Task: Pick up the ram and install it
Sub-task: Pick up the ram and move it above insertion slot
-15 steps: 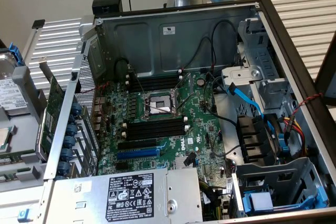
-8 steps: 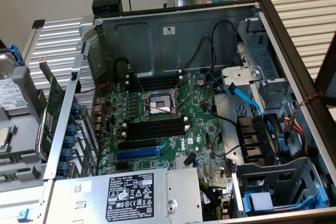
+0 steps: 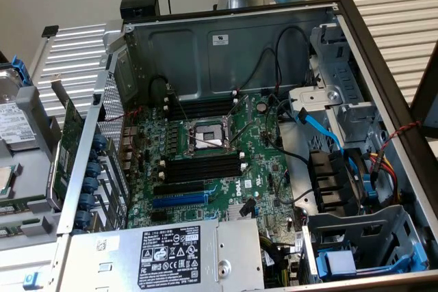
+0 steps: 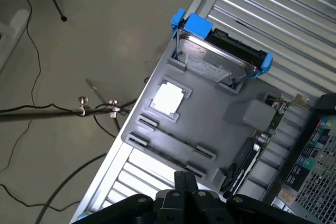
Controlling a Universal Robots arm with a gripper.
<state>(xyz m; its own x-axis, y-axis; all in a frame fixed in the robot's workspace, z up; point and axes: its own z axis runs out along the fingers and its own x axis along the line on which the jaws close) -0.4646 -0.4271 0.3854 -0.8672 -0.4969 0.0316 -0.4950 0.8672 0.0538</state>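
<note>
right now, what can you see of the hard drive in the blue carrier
The hard drive is a flat rectangle with a silvery metal face bearing a printed label and a dark edge along one side. A blue plastic carrier holds it, showing at two corners. It stands on its edge at one end of the grey tray, nothing on top of it.

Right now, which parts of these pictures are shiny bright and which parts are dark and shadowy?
In the exterior view, the ribbed table is brightly lit, while the motherboard lies in dimmer light down inside the case. In the wrist view, the square chip on the grey tray glares almost white, and the gripper is a dark, shadowy shape.
</note>
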